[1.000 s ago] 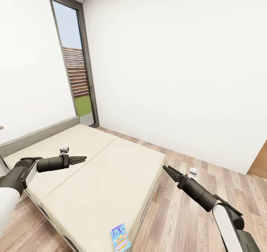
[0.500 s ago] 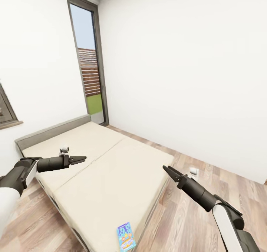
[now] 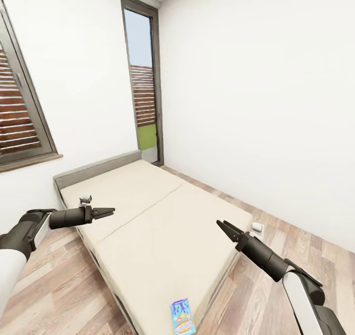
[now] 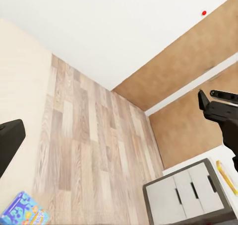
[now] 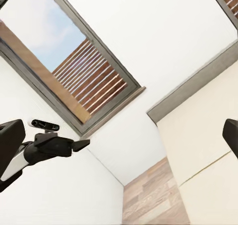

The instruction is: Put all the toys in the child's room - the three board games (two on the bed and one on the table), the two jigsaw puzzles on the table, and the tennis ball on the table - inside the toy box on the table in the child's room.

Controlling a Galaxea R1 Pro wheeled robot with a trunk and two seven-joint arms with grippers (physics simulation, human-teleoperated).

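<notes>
Head view: we stand at the foot of the bed (image 3: 162,226) in the child's room, both arms raised over it and both empty. Our left tool (image 3: 104,210) hangs above the mattress near the grey headboard (image 3: 93,169), its fingers open around nothing; our right tool (image 3: 223,226) hovers over the bed's floor-side edge, its fingers slightly parted and also bare. The narrow blue board game (image 3: 182,317) lies flat on the mattress at the foot end of the bed, closest to us and well apart from both tools.

To do this step well, we judge that we should lower a tool toward that box, spread the fingers wide first, and take it by a long edge, since a flat box on soft bedding gives little to grip.

Around the bed runs wood-plank floor (image 3: 276,256), with white walls and a tall grey-framed window (image 3: 144,81) beyond the headboard. The left wrist view catches a white-drawered corner of the surface (image 4: 186,195) across the floor from the bed, with a sliver of something yellow on top that we cannot identify.
</notes>
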